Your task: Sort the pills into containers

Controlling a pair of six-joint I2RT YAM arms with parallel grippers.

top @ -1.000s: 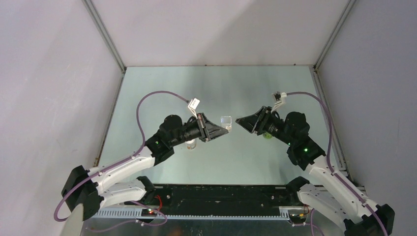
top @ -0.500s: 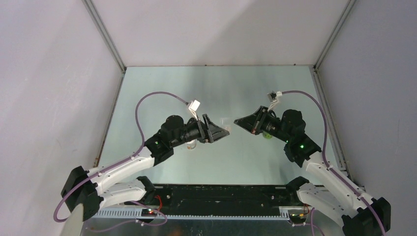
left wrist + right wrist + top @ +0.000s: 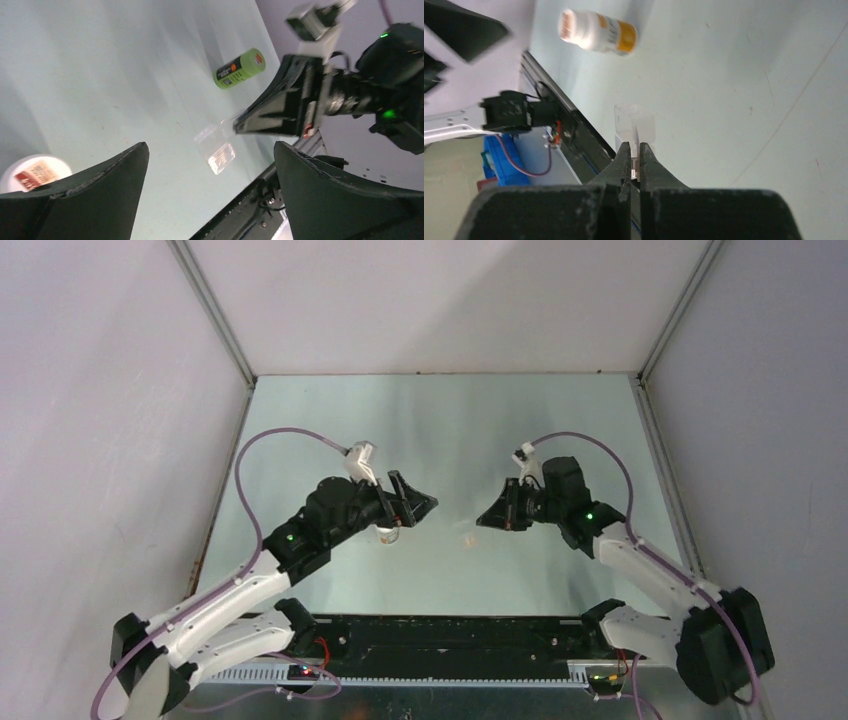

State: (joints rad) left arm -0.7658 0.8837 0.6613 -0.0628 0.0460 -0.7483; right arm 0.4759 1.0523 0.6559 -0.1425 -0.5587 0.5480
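Observation:
The containers are one small translucent pill box (image 3: 644, 125). It hangs over the table by a thin wall pinched in my right gripper (image 3: 636, 146), which is shut on it. From the left wrist view the pill box (image 3: 218, 151) shows just under the right gripper's tip (image 3: 240, 125). My left gripper (image 3: 210, 147) stands wide open with nothing between its jaws, a little way back from the box. In the top view the left gripper (image 3: 415, 498) and the right gripper (image 3: 484, 519) face each other mid-table. No pills are in view.
A white bottle with an orange label (image 3: 596, 31) stands on the table under the left arm (image 3: 388, 533). A green bottle (image 3: 240, 68) stands upright beyond the right gripper. The black rail (image 3: 450, 632) runs along the table's near edge.
The left gripper opened, let go of the pill box and drew back to the left. The right gripper shut on the box and now carries it alone, lower and nearer the front.

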